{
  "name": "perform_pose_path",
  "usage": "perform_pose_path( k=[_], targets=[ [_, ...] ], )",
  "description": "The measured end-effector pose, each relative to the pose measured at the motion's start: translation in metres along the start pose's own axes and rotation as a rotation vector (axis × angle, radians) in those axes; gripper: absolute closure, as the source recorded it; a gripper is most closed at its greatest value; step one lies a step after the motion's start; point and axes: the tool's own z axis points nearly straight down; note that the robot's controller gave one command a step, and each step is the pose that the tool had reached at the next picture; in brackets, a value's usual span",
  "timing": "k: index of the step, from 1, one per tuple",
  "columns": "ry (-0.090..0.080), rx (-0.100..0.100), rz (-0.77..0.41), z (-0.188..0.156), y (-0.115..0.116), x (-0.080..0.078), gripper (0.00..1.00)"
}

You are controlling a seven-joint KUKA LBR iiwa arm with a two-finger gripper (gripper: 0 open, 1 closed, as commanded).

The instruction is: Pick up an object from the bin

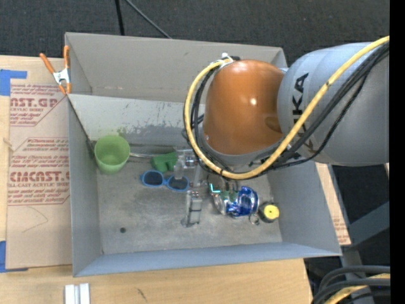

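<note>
a: what is nearest, along the front wall of the bin [190, 253]?

b: mostly bare grey floor. toward the right front sits a small yellow round thing [271, 213]. a shiny blue and silver object [242, 202] lies just beside it.

a: and the gripper?

b: the gripper [192, 215] is low over the floor near the middle of the bin. it is left of the shiny blue and silver object and apart from it. it hangs from under the arm's big orange cover [243, 106]. i cannot tell whether the gripper is wide or narrow, and nothing shows in its hold.

a: what lies beyond it?

b: just past it, to the left, is a pair of blue glasses [161, 180]. behind them is a small green piece [166, 162]. farther left, near the sloping back wall, stands a green cup [112, 152].

a: so which step is this?

b: i judge it to be the reach into the bin, before any grasp. nothing is lifted. the blue glasses and the shiny blue and silver object are the closest things to pick. the gripper, though, appears to be over bare floor between them.

a: what does the next move call for?

b: probably a short sideways shift onto one of those two. it should line up over a narrow part, such as the bridge of the glasses. then it can close and lift straight up, clear of the neighbours.
</note>
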Motion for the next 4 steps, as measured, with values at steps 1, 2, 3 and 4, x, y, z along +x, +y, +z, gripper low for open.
perform_pose_path(
  k=[1,2,3,4],
  targets=[
    [-0.004,0.0,0.187,0.102,-0.015,-0.062,0.0],
    [-0.019,-0.005,0.22,0.157,-0.022,-0.096,0.0],
    [-0.008,-0.003,0.235,0.118,-0.013,-0.056,0.0],
    [-0.007,-0.002,0.343,0.157,-0.035,-0.091,0.0]
  ],
)
